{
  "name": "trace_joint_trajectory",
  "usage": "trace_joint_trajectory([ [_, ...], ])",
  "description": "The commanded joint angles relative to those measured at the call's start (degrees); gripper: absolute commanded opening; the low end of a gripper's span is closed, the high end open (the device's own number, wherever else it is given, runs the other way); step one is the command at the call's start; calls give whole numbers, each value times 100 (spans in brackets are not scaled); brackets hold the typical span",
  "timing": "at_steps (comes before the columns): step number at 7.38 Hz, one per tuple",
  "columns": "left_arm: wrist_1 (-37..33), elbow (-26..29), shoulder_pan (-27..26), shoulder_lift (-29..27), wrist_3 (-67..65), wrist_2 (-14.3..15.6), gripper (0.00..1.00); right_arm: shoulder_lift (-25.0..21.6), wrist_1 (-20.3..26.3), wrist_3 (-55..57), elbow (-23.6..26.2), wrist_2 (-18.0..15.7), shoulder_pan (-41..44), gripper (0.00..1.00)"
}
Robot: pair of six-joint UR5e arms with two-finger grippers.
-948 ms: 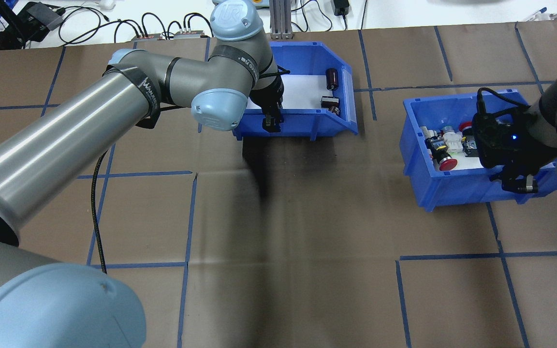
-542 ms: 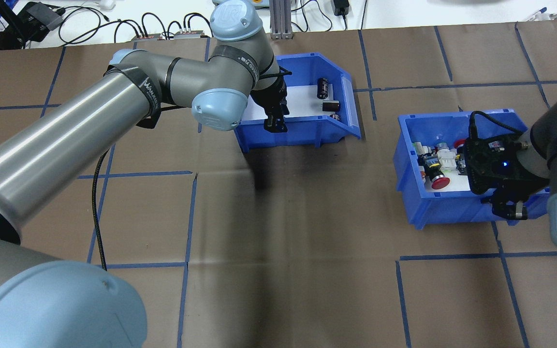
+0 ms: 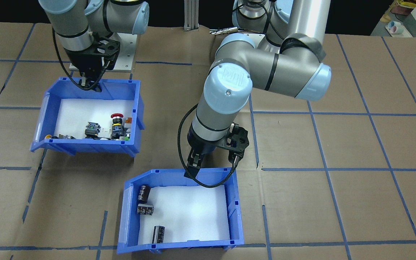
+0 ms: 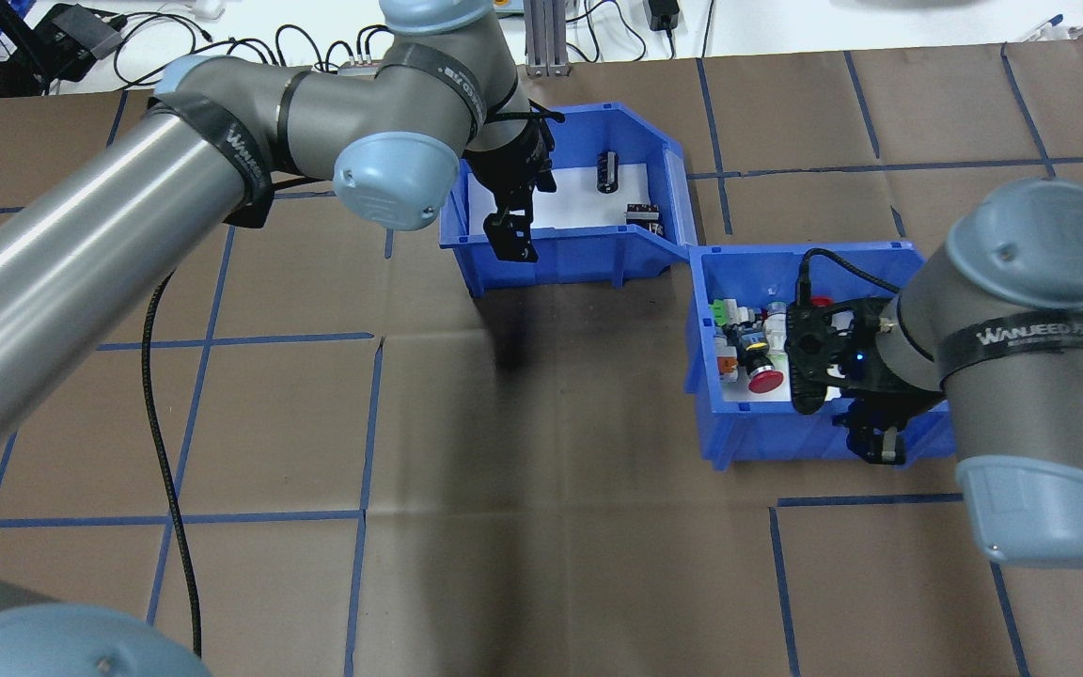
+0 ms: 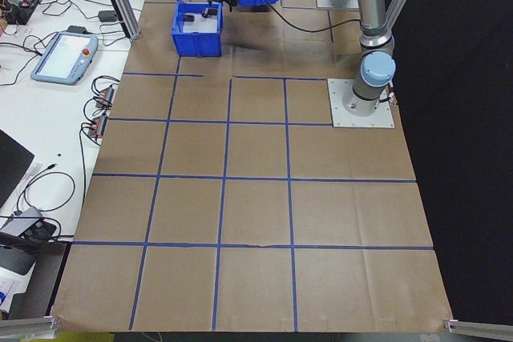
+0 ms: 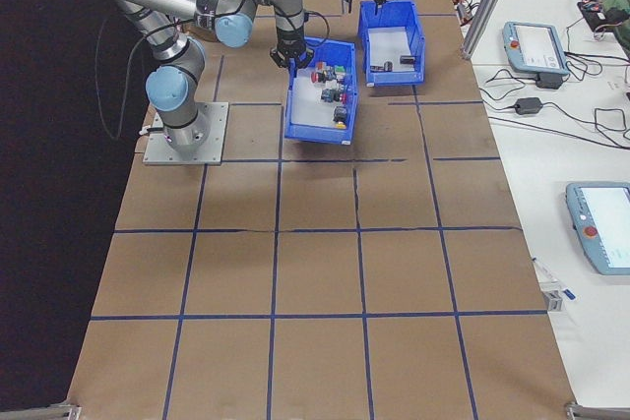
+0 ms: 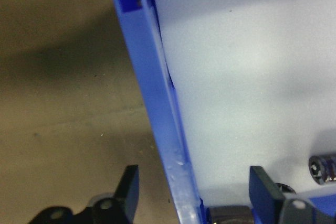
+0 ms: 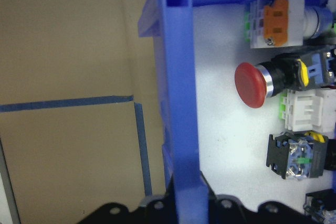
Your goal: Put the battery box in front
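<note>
Presently, contents of the tabletop (image 4: 523, 527):

1. Battery box (image 4: 560, 259): blue bin with a white liner, on the far side from the robot, left of centre in the overhead view. It stands flat, with its sloped front turned right.
2. Three dark cylinders (image 3: 143, 193): loose on the liner, all towards the sloped end.
3. Left gripper (image 4: 510, 237): at the box's near wall. Its fingers (image 7: 128, 187) are apart, one outside and one inside, with a gap to the wall on both sides. Nothing is held.
4. Switch bin (image 4: 767, 442): to the right and nearer the robot. Its far-left corner is just beside the box's sloped front; they do not touch.
5. Right gripper (image 4: 875, 442): fingers together on the switch bin's near wall.

Hazards, as judged:
- A pinch on one thin wall could let the box tilt or swing when moved.
- Tilting would roll the cylinders against the low front lip.
- With the bins so close, travel to the right could catch the box's corner on the switch bin and shove it.
</note>
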Motion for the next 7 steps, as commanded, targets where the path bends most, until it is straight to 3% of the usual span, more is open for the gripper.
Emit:
trace_joint_trajectory([
  [1, -1051, 125, 210, 681, 1888, 536, 98, 40, -16, 1324, 13, -30, 1359, 8],
  [3, -1878, 99, 745, 1411, 4038, 556, 98, 75, -164, 2126, 22, -30, 2284, 8],
  [4, -1933, -14, 852, 1780, 5216, 1026, 99, 215, -357, 2417, 22, -39, 2723, 8],
  [5, -2151, -15, 853, 2018, 5819, 1300, 99, 451, -828, 2785, 22, -56, 3111, 8],
  [7, -2373, -33, 862, 2275, 7994, 1277, 99, 1039, -1480, 3357, 4, -336, 3605, 8],
])
